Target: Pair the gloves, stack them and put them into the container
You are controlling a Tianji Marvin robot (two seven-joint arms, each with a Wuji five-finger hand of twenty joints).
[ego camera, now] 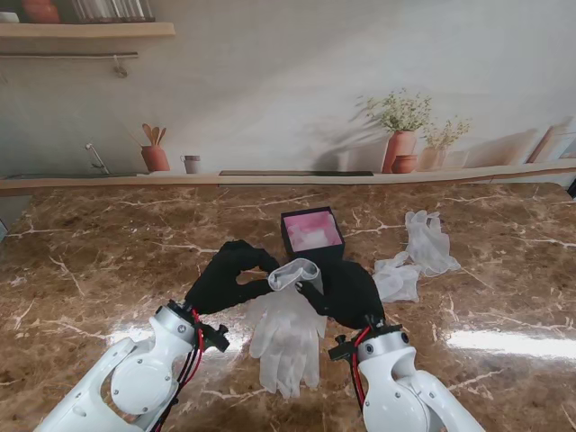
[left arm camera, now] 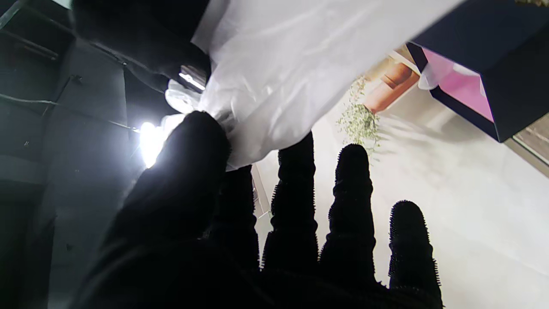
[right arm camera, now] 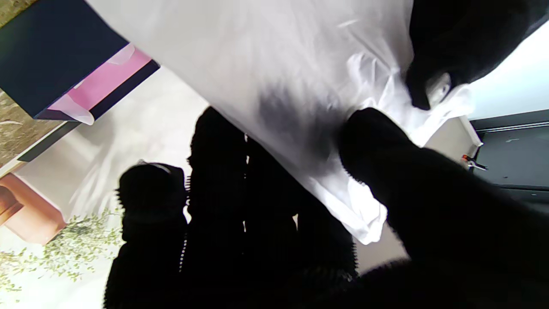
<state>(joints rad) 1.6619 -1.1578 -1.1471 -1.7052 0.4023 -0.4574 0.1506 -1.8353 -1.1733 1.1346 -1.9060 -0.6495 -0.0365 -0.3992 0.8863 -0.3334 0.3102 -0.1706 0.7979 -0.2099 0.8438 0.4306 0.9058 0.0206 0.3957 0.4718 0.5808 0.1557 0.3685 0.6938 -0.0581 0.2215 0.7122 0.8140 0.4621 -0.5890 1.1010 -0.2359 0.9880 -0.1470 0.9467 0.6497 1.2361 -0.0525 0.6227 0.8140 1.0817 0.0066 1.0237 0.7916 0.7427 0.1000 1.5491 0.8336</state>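
A translucent white glove hangs between my two black hands, cuff end lifted, fingers trailing on the table toward me. My left hand pinches the cuff from the left; in the left wrist view its thumb presses the white glove. My right hand grips the same cuff from the right, thumb on the glove. The dark blue box with a pink inside stands just beyond the hands, a white glove inside it. More white gloves lie to the right.
The marble table runs to a wall ledge with pots far back. In both wrist views the box is close to the held glove.
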